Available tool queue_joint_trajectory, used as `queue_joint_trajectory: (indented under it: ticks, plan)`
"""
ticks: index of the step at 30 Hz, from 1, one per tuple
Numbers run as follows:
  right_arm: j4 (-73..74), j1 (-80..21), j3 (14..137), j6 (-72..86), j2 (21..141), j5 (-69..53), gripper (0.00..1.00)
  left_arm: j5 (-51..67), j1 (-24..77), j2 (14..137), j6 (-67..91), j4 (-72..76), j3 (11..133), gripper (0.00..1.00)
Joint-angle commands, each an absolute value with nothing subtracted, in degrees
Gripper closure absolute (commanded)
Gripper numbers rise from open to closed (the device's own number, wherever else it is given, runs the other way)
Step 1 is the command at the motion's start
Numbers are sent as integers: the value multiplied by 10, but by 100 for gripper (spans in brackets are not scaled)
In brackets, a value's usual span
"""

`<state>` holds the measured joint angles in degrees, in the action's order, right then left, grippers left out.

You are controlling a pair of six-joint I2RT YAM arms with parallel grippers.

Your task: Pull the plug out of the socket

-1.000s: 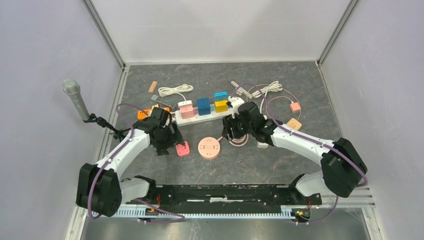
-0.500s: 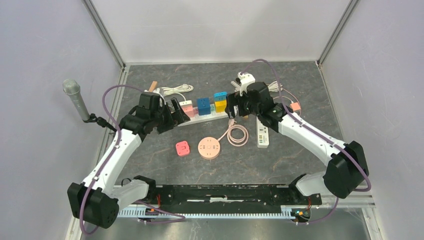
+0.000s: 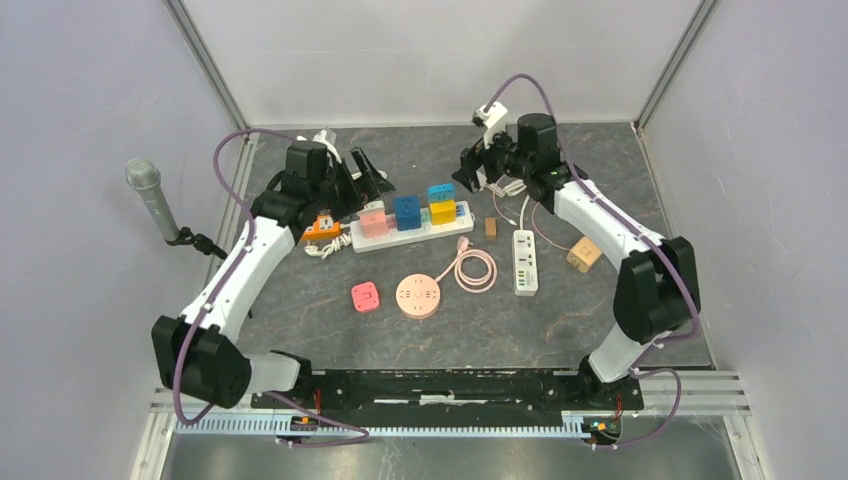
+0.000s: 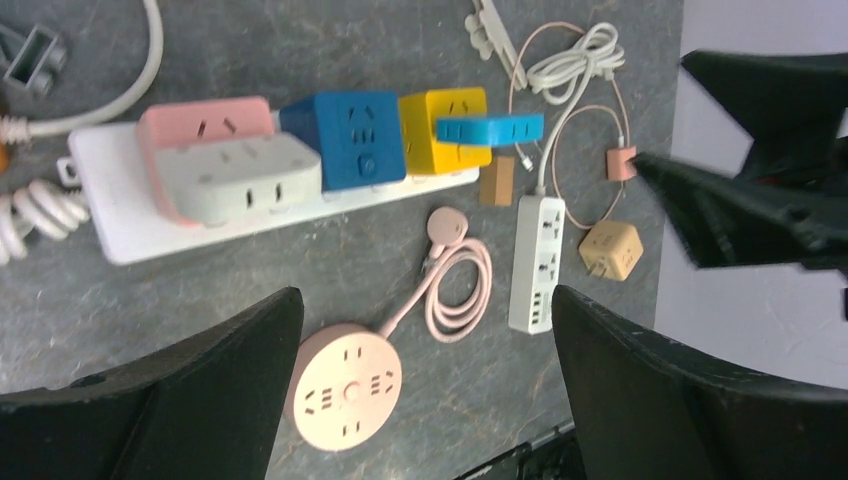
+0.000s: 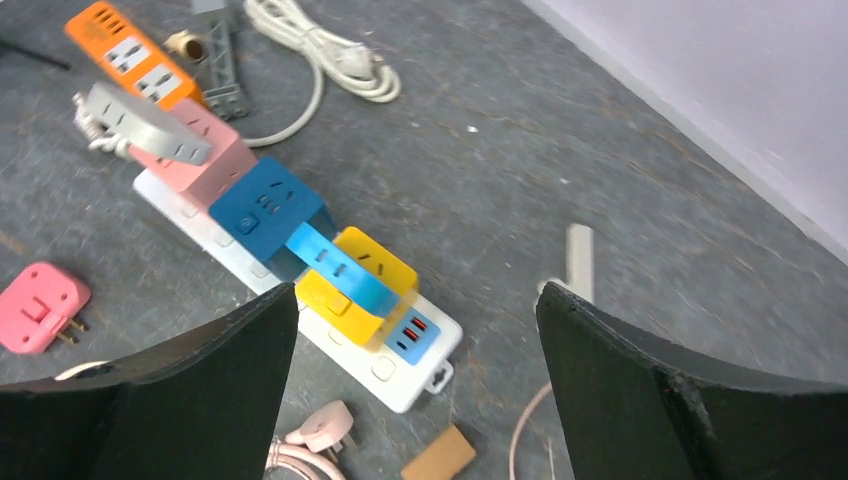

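Observation:
A white power strip (image 3: 400,238) lies mid-table with a pink adapter (image 3: 372,221) under a grey-white one, a blue cube adapter (image 3: 407,211) and a yellow adapter (image 3: 442,210) under a light-blue one, all plugged in. They also show in the left wrist view, strip (image 4: 130,235), and in the right wrist view, strip (image 5: 400,375). The pink round socket's plug (image 3: 463,242) lies loose on the table. My left gripper (image 3: 362,175) hovers open behind the strip's left end. My right gripper (image 3: 472,172) hovers open behind its right end. Both are empty.
A pink round socket (image 3: 417,296) with its coiled cord, a pink adapter (image 3: 365,296), a small white strip (image 3: 525,262), a tan cube (image 3: 584,253) and a brown block (image 3: 490,227) lie in front. An orange strip (image 3: 322,226) and white cords lie left and behind.
Both arms rose from the table in front of the strip and swung back behind it. The left gripper left the pink adapter lying by the round socket.

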<state>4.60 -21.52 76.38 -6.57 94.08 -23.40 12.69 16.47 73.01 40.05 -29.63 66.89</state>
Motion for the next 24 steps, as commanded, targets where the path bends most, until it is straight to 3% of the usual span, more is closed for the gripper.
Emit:
queue_joint_trajectory:
  ticks: [1, 6, 17, 20, 24]
  plan:
    - [-31, -223, 768, -127, 989, -355, 8, 139, 163, 775, 418, -254, 730, 0]
    - [-42, -222, 790, -157, 1038, -429, 21, 153, 163, 830, 412, -263, 774, 0]
    - [16, -222, 828, -242, 1101, -504, 29, 166, 162, 874, 371, -310, 801, 0]
    - [24, -222, 839, -247, 1114, -510, 37, 173, 161, 878, 363, -312, 806, 0]
    - [92, -223, 867, -303, 1135, -509, 57, 179, 162, 882, 367, -312, 809, 0]
